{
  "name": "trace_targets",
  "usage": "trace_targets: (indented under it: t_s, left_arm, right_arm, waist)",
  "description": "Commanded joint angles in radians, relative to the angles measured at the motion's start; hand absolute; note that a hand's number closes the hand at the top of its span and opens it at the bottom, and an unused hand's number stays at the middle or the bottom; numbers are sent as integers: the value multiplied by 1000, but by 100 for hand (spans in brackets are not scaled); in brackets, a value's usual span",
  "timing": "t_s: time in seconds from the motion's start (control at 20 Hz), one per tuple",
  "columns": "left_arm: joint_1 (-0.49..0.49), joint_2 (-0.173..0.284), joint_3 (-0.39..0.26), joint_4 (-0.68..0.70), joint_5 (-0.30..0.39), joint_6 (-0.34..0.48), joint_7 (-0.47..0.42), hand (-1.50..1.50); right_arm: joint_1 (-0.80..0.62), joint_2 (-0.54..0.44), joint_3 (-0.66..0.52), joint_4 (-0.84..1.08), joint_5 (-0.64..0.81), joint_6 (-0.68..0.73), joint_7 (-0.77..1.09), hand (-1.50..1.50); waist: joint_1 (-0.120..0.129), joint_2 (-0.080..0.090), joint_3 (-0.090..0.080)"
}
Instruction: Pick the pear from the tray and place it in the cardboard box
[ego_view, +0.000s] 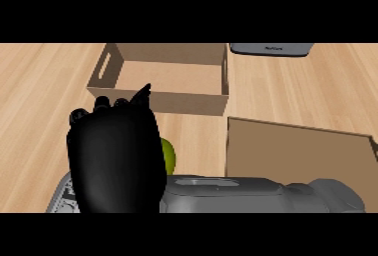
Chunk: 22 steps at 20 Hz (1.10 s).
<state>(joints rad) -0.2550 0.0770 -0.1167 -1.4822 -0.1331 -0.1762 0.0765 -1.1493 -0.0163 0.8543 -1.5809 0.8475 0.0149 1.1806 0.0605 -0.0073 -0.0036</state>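
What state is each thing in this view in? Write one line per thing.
cardboard box: open-topped, nothing visible inside.
pear: mostly hidden behind the hand, outside the box.
tray: bare where visible.
right hand: raised over the pear; grip hidden.
left hand: not visible.

Kitchen counter seen from above, w/ pale wood-grain countertop (295, 85) filling the view. At 12 o'clock sits an open cardboard box (159, 102), hand-slot cut in its left wall. At approx 1 o'clock, at the top edge, part of a grey appliance-like object (270, 48), cut off; can't tell what it is. At 4 o'clock a flat brown tray (295, 155) lies on the wood.
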Motion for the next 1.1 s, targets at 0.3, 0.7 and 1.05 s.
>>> trace_targets:
  t_s: [0.3, 0.7, 1.05]
  left_arm:
    - [29, 10, -2, -19, -1, -10, 2, 0]
    - [9, 12, 20, -17, 4, -5, -5, 0]
    - [30, -18, -20, -30, -18, 3, -10, 0]
  right_arm:
    - [-237, 15, -123, 213, -90, -85, 199, 150]
    - [-298, 16, -228, 488, -135, -228, 1, 150]
    - [-377, 16, -210, 693, -168, -284, -30, 150]
  waist:
    - [-2, 4, 0]
    - [-11, 17, 1]
    - [-6, 15, 1]
